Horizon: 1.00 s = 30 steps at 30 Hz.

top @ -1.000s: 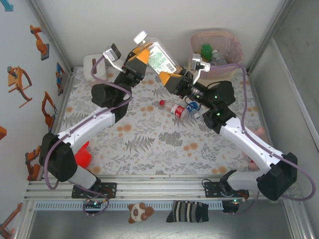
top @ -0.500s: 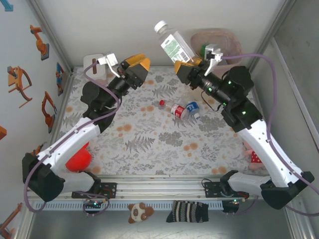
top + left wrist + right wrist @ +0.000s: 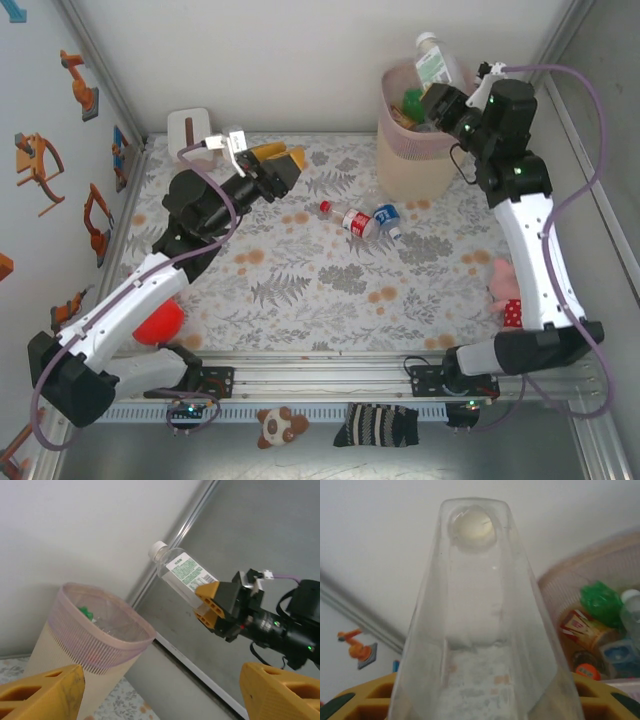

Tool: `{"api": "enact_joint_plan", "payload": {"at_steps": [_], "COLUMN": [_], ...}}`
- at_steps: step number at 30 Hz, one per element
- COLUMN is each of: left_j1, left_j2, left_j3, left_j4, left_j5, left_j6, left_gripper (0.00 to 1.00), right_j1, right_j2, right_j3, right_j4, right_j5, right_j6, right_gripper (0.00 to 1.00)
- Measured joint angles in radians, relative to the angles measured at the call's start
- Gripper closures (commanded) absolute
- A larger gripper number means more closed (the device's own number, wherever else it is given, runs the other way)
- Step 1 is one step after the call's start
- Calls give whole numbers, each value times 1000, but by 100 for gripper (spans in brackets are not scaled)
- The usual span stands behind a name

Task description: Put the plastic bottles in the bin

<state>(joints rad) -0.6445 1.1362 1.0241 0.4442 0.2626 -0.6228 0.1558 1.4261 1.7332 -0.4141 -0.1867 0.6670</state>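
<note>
Top external view: your right gripper (image 3: 436, 98), arm reaching high and far, clamps a clear green-labelled bottle (image 3: 437, 62) above the bin (image 3: 412, 172). Your left gripper (image 3: 283, 160) hovers wide and empty, far left. Two more bottles (image 3: 358, 221) lie mid-table between the arms.

Bin (image 3: 415, 172) beige, pink rim; bottle (image 3: 182, 573) clear, white cap, green label.

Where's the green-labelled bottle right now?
Top view, far right: the green-labelled bottle is held aloft in the right pincer, just above the bin rim.
</note>
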Motion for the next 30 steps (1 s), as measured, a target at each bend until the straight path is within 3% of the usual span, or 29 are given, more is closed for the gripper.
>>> {"api": "enact_joint_plan", "payload": {"at_steps": [16, 26, 30], "left_j1": [0, 0, 0], "left_j2": [-82, -103, -105], "left_j3": [-55, -74, -78], "left_j4": [-75, -107, -109], "left_j5": [-58, -96, -106], "left_j6": [27, 32, 33], "left_gripper": [20, 19, 18], "right_j1": [-162, -172, -172], "right_j2": [438, 637, 665], "right_j3": [388, 528, 534], "right_j4": [-179, -181, -181], "right_j5": [42, -39, -57], "right_j6": [516, 658, 687], "right_gripper": [80, 73, 64]}}
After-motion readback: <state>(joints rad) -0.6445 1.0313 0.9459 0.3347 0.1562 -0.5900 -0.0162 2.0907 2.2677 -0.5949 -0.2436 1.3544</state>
